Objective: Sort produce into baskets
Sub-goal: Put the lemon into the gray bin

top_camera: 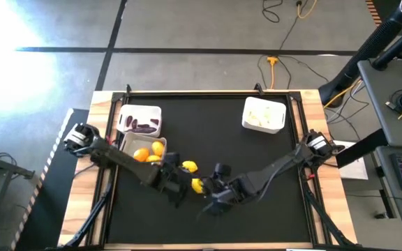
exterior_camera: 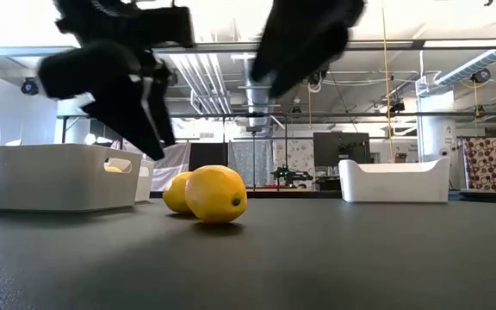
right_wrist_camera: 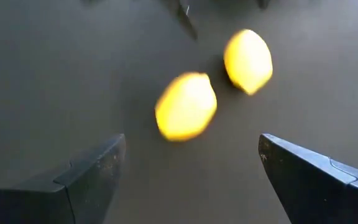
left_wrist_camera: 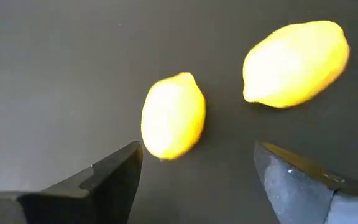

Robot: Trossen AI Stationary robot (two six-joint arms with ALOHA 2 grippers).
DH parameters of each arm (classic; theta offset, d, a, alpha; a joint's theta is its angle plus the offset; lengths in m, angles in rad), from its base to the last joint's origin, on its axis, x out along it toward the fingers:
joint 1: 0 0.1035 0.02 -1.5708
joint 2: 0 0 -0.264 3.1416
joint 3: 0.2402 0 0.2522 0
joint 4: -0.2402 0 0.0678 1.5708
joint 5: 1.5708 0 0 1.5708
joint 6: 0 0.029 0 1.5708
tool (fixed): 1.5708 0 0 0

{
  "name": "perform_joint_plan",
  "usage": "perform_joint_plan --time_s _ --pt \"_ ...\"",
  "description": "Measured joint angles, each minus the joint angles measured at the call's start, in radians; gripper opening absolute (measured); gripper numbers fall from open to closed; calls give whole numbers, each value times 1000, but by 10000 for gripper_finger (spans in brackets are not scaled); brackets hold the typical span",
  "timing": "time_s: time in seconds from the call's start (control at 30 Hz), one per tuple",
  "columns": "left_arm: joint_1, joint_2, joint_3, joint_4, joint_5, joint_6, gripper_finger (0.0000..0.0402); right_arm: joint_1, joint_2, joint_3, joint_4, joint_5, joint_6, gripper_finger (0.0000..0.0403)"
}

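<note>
Sorting nearly done: purple pieces (top_camera: 144, 127), lemons (top_camera: 149, 150) and garlic (top_camera: 261, 116) binned in three baskets (top_camera: 126, 143), two loose lemons (top_camera: 189, 166) left mid-desk (top_camera: 257, 209), left gripper (top_camera: 176, 183) and right gripper (top_camera: 211, 195) above, fingers open, empty.

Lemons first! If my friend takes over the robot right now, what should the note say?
Left gripper: open, empty, above the two loose lemons.
Right gripper: open, empty, over the same pair.
Loose lemons: on the mat mid-table.
Done: purple pieces in one basket, lemons in the next basket, white bulbs in the far basket.
Left: bin both loose lemons.
</note>
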Motion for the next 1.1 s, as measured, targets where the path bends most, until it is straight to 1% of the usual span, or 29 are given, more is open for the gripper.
perform_joint_plan --time_s 0.13,0.23,0.3,0.4,0.47,0.53,0.63,0.67,0.8,0.97,1.03,1.1 --pt "70 9 0 46 46 148 290 67 -29 -1 -168 89 81 361" --pt "115 20 0 58 83 219 290 105 -52 -1 -298 154 155 361" --pt "153 26 0 68 141 261 290 122 -66 -1 -369 182 223 361" --pt "200 31 0 81 256 322 290 134 -88 -1 -437 200 263 361" --pt "219 39 0 87 273 365 290 137 -96 -1 -457 208 269 361" --pt "238 48 0 99 282 398 290 138 -101 -3 -468 222 264 361" --pt "257 68 0 123 359 440 290 137 -107 -3 -472 223 221 361" --pt "257 77 0 136 369 457 290 136 -107 -3 -472 224 199 361" --pt "257 125 0 187 345 475 290 126 -111 -4 -473 228 106 361" --pt "261 183 4 224 325 456 287 106 -132 -4 -481 251 26 361" --pt "263 193 5 227 320 430 278 98 -144 -4 -492 252 4 361" --pt "266 191 4 224 325 400 260 90 -156 -4 -514 259 -5 361"
